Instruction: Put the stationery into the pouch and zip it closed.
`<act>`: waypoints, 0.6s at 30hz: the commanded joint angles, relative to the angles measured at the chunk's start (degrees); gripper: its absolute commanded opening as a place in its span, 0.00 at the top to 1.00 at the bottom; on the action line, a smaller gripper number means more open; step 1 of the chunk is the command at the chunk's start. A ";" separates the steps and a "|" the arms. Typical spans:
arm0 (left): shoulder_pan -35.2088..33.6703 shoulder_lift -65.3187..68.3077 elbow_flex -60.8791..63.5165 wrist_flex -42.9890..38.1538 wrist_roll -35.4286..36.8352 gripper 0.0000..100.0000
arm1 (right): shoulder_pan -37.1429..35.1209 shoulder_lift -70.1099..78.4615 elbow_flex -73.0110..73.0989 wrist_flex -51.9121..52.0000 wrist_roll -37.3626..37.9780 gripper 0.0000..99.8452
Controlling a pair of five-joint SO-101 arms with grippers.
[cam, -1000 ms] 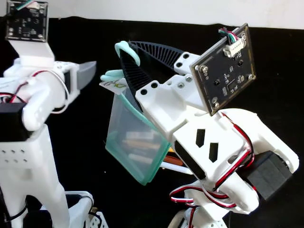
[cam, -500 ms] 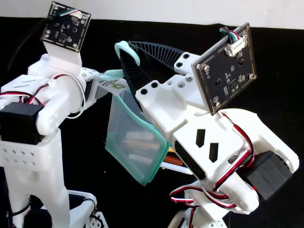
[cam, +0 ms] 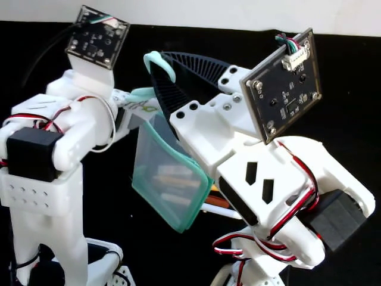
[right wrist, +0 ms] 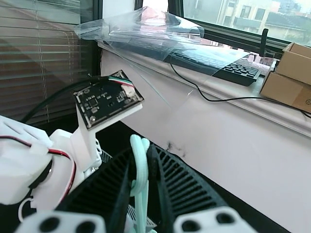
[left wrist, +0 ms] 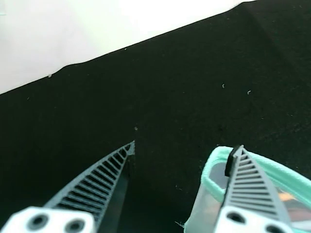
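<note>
Above the black table (cam: pixel 351 83), clear mint-edged pouch (cam: pixel 166 182) hanging tilted with stationery (cam: pixel 175 171) inside, right gripper (right wrist: pixel 141 145) clamped tight on its mint loop (cam: pixel 156 61), left gripper (left wrist: pixel 184 145) spread wide, one finger at the pouch's edge, left arm (cam: pixel 71 131) swung in closer than a second ago

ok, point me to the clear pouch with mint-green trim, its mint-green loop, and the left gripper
clear pouch with mint-green trim (cam: pixel 158 152), high view, on its transparent side panel.
mint-green loop (right wrist: pixel 139 162), right wrist view, on the strap's upright stretch.
left gripper (left wrist: pixel 185 145), left wrist view, midway between its open fingertips.
</note>
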 commanded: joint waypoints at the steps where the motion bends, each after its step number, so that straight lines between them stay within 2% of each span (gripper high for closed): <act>1: 1.19 0.04 0.04 -0.09 -0.62 0.69 | 0.31 -1.80 -1.89 0.40 -0.88 0.99; 4: 1.19 -0.04 3.91 -0.26 -2.81 0.69 | 0.31 -1.80 -1.80 0.40 -0.88 0.99; 14: 1.36 -0.04 10.15 -0.26 -3.25 0.69 | 0.40 -1.80 -1.80 0.40 -0.88 0.99; 18: 1.36 -0.57 15.87 0.18 -7.56 0.69 | 0.48 -1.80 -1.80 0.40 -0.88 0.99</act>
